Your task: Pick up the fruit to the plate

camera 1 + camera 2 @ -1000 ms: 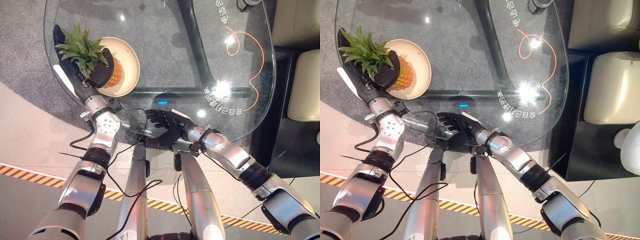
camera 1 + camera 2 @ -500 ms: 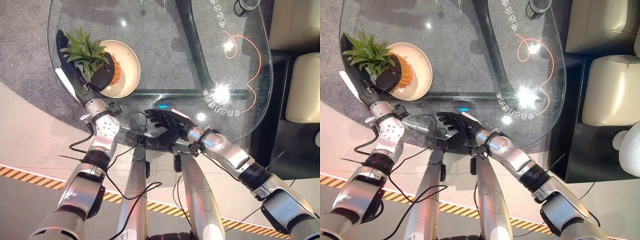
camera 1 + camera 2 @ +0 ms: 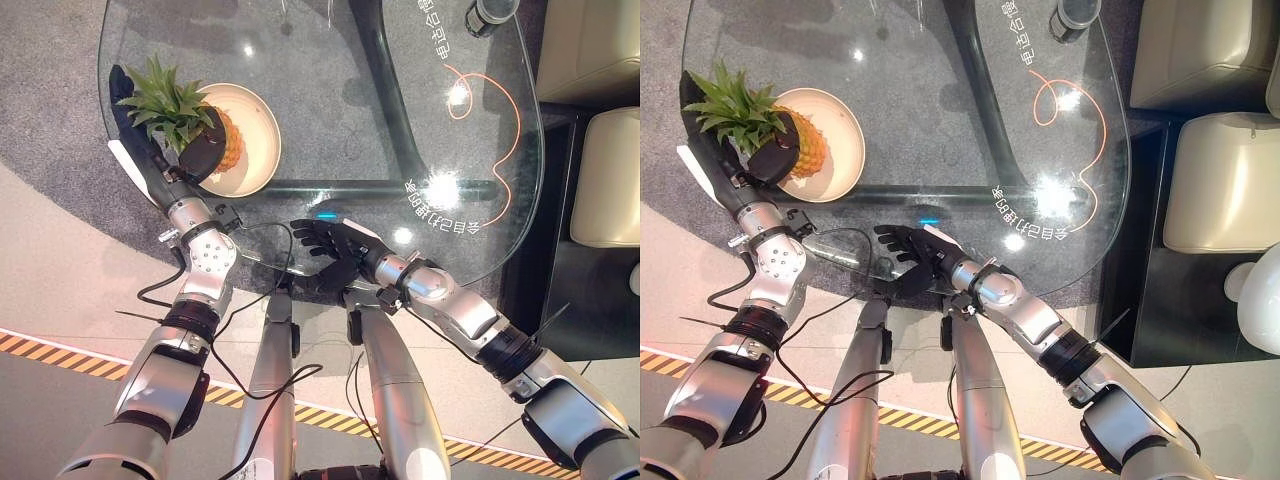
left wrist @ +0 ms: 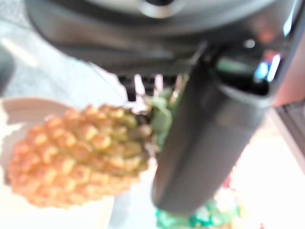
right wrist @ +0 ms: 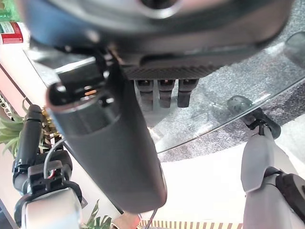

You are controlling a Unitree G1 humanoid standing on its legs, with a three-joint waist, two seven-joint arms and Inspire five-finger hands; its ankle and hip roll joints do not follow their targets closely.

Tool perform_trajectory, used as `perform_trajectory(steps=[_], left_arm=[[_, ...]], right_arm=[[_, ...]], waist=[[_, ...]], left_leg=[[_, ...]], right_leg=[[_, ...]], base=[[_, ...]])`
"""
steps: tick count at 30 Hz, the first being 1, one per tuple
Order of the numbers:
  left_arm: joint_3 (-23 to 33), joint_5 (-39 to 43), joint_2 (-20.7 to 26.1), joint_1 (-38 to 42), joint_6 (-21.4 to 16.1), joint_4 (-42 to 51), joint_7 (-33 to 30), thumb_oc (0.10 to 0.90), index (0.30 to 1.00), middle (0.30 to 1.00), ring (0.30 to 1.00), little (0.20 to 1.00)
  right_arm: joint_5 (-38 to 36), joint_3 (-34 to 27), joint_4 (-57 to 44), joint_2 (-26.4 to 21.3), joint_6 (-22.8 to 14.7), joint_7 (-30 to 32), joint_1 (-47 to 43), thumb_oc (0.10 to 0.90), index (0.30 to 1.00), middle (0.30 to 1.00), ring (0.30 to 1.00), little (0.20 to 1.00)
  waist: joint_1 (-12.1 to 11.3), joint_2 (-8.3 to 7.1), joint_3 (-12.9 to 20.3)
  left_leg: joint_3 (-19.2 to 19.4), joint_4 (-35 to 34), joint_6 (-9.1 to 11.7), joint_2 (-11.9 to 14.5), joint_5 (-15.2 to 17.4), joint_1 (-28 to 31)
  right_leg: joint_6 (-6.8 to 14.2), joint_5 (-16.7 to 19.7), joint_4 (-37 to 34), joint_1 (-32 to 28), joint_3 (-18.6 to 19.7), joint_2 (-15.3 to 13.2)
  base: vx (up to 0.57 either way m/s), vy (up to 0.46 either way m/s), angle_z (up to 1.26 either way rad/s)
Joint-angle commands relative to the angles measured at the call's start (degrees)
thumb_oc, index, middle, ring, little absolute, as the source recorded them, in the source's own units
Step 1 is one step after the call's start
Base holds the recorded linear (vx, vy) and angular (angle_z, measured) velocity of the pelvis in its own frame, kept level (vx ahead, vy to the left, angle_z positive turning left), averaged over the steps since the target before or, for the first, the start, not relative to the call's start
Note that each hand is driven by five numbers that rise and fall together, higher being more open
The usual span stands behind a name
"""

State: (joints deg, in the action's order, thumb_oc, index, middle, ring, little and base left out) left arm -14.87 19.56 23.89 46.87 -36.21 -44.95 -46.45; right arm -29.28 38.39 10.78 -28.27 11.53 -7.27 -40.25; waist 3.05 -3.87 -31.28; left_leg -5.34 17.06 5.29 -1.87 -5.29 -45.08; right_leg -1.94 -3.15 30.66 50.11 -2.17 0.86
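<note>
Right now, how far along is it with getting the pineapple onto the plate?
Nearly done. The pineapple already lies over the plate at the glass table's left end. In hand: the left hand is curled round the fruit's leafy crown. The right hand hangs open at the table's near edge, holding nothing. Left: letting go and pulling the left hand away.

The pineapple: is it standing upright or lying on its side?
Lying on its side. The pineapple rests across the plate, its leafy crown pointing sideways past the rim, with the left hand curled round it.
</note>
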Motion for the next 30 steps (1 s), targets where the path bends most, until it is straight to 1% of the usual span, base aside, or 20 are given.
perform_trajectory(steps=[1, 6, 12, 13, 22, 30], left_arm=[[2.9, -0.6, 2.9, 1.5, -3.7, 3.9, 0.0, 0.8, 0.9, 0.9, 0.9, 0.9], [3.1, 1.0, 2.9, 0.7, -3.0, 3.9, 1.8, 0.8, 0.9, 0.9, 0.9, 0.9], [3.7, 2.5, 1.7, -3.0, -2.7, 4.7, 3.1, 0.8, 0.9, 0.9, 0.9, 0.9], [3.8, 2.5, 1.7, -3.1, -2.5, 4.9, 3.3, 0.8, 0.9, 0.9, 0.9, 0.9], [4.1, 5.5, 0.5, -7.3, -0.6, 5.8, 6.1, 0.8, 0.9, 0.9, 0.9, 0.9], [4.5, 8.6, -1.7, -10.8, 0.2, 6.3, 7.6, 0.8, 0.9, 0.9, 0.9, 0.9]], right_arm=[[-2.3, -0.5, -8.0, 3.1, -4.3, -0.8, 2.3, 0.8, 0.9, 0.9, 0.9, 0.9], [-2.2, -0.5, -8.0, 3.2, -4.8, -1.0, 2.3, 0.8, 0.9, 0.9, 0.9, 0.9], [-1.2, -0.7, -8.6, 4.1, -5.1, -0.6, 3.6, 0.8, 0.9, 0.9, 0.9, 0.9], [-1.2, -0.7, -8.7, 4.2, -5.0, -0.4, 3.5, 0.8, 0.9, 0.9, 0.9, 0.9], [-0.8, -1.0, -9.3, 4.3, -5.8, 0.0, 4.8, 0.8, 0.9, 0.9, 0.9, 0.9], [-0.4, -1.2, -10.0, 4.9, -5.9, 1.1, 6.2, 0.8, 0.9, 0.9, 0.9, 0.9]], waist=[[0.4, 1.72, 1.5], [0.1, 1.89, 1.5], [-0.4, 1.92, 1.5], [-0.5, 1.97, 1.5], [-1.2, 2.11, 1.5], [-1.6, 1.57, 1.5]], left_leg=[[1.5, 3.8, -2.2, -2.6, 2.1, 1.4], [1.2, 3.1, -2.3, -2.7, 1.6, 2.0], [0.8, 2.5, -2.3, -2.8, 1.8, 3.9], [0.7, 2.2, -2.3, -2.8, 1.4, 3.9], [0.0, 2.0, -2.2, -2.8, 1.5, 5.6], [0.0, 2.6, -2.1, -2.4, 1.8, 5.8]], right_leg=[[2.1, 3.1, -7.8, -4.7, -0.1, 1.4], [2.1, 3.4, -8.2, -5.3, -0.3, 1.4], [2.0, 2.6, -8.4, -7.5, -0.7, 1.5], [2.0, 3.0, -8.7, -7.5, -0.8, 1.5], [1.9, 2.3, -8.7, -9.8, -1.3, 1.5], [1.9, 1.7, -8.1, -10.4, -1.6, 1.6]], base=[[0.0, 0.0, 0.0], [-0.01, -0.022, 0.0], [-0.02, -0.059, 0.01], [-0.04, -0.081, 0.0], [-0.02, -0.063, 0.02], [0.0, -0.045, 0.01]])
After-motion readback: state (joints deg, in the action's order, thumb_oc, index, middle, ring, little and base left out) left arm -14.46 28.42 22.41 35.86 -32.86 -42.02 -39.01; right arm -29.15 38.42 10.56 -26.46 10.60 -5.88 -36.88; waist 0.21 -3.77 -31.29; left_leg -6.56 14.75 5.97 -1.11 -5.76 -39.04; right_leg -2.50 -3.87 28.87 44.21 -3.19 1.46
